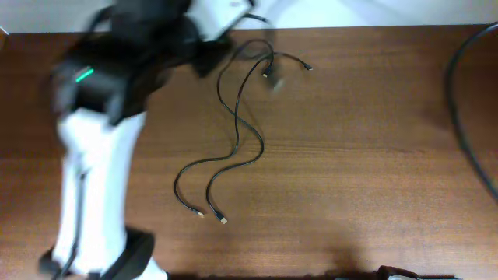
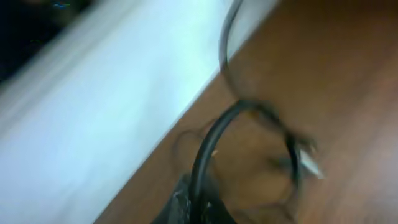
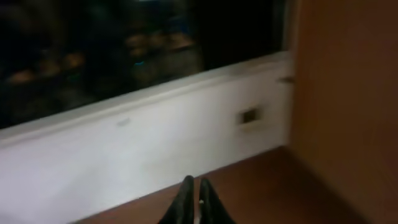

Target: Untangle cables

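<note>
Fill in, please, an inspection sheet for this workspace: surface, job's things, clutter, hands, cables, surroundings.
Surface: brown wooden table.
Job's things: thin black cables, loosely crossed mid-table, with their lower plug ends lying apart.
Clutter: nothing seen.
Hands: left hand apparently shut on one cable, though the view is blurred; right hand shut, holding nothing.
Cables: thick black cable along the table's right edge.
Surroundings: white wall, with a dark area above it.
</note>
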You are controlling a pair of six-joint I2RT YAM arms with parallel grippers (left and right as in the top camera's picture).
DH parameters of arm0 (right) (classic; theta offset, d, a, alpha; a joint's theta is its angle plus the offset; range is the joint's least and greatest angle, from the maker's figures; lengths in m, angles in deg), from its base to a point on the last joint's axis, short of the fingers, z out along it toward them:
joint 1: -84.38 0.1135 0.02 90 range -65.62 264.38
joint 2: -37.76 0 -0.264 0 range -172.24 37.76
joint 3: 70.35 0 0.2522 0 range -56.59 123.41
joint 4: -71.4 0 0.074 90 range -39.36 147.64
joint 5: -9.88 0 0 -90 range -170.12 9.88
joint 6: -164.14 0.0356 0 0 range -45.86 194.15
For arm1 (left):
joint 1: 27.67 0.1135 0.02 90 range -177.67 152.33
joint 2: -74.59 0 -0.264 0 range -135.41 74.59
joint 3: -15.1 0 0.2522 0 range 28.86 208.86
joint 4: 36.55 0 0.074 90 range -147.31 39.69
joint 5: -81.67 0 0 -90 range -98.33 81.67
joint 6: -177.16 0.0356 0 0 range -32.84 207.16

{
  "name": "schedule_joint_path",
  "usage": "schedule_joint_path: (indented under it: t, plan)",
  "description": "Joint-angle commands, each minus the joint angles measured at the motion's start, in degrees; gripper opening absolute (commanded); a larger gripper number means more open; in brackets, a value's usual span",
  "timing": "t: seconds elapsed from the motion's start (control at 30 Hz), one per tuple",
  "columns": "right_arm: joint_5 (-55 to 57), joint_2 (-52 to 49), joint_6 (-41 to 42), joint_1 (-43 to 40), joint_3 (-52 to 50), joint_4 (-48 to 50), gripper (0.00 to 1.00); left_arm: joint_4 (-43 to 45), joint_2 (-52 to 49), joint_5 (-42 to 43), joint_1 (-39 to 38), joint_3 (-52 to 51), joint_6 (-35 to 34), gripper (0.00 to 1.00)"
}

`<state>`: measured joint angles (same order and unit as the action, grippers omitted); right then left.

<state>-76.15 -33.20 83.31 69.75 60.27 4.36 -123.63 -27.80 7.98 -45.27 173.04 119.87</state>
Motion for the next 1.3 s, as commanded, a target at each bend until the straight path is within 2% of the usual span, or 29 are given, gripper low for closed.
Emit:
schedule_joint_path:
  t: [0.0, 0.07, 0.13, 0.17, 0.27, 0.3, 0.37, 0.43, 0.5, 0.6, 0.67, 0.77, 0.9, 1.0, 1.1, 1.2, 1.27]
  plan:
    - [-6.93, -3.37, 3.85, -10.23, 0.59, -0.11, 0.04, -4.55, 5.35, -9.86, 5.44, 0.24, -3.63, 0.0]
    - [-11.91, -6.69, 5.4, -16.2, 0.57, -0.98, 0.04, -6.56, 7.61, -13.03, 7.96, 0.24, -3.98, 0.0]
    - [-18.12, -9.03, 6.38, -18.1, 0.57, -2.05, 0.04, -6.86, 9.57, -13.09, 9.31, 0.24, -5.84, 0.0]
    - [-23.41, -9.92, 6.36, -17.77, 0.57, -2.21, 0.04, -6.62, 10.47, -12.61, 9.31, 0.24, -6.32, 0.0]
    - [-28.04, -9.94, 6.12, -13.42, 0.59, -3.23, 0.04, -5.95, 10.49, -9.62, 9.25, 0.24, -6.32, 0.0]
    - [-27.98, -9.77, 5.84, -10.75, 0.59, -4.52, 0.13, -5.66, 10.27, -8.72, 9.25, 0.24, -6.34, 0.0]
    - [-27.93, -9.92, 4.11, -4.44, 0.52, -8.83, 0.7, -4.48, 10.1, -4.61, 9.25, 0.24, -6.62, 0.0]
    - [-27.98, -10.47, -1.7, 4.98, 0.39, -13.55, 0.87, -3.65, 10.1, -2.95, 9.25, 0.24, -8.04, 0.0]
    - [-28.0, -10.93, -9.57, 12.7, 0.35, -15.3, 0.88, -3.76, 9.92, -2.95, 9.25, 0.24, -8.04, 0.0]
    - [-28.0, -13.2, -34.56, 26.75, 0.33, -21.49, 0.91, -5.05, 9.6, -0.85, 9.25, 0.24, -8.04, 0.0]
    - [-28.0, -16.11, -42.01, 33.4, 0.31, -23.71, 0.91, -5.81, 9.6, 0.52, 9.25, 0.24, -8.02, 0.0]
    - [-27.87, -23.02, -44.78, 41.57, 0.31, -21.24, 0.91, -6.34, 9.51, 1.31, 9.25, 0.24, -8.02, 0.0]
    - [-24.57, -28.41, -44.76, 46.99, 0.33, -13.18, 0.91, -9.77, 7.85, 2.4, 9.25, 0.22, -8.0, 0.0]
    - [-21.27, -27.63, -44.74, 48.0, 1.92, -10.34, 0.91, -12.02, 4.13, 3.06, 9.25, 0.22, -8.0, 0.0]
    - [-19.91, -27.21, -44.22, 48.0, 6.21, -10.75, 0.91, -10.95, 2.14, 8.35, 9.2, 0.22, -8.0, 0.0]
    - [-19.8, -27.21, -44.09, 48.0, 7.02, -10.78, 0.86, -10.91, 2.14, 8.39, 9.11, 0.22, -8.02, 0.0]
    - [-19.82, -27.26, -44.09, 48.0, 6.84, -10.91, 0.79, -12.07, 2.1, 8.37, 8.46, 0.22, -8.0, 0.0]
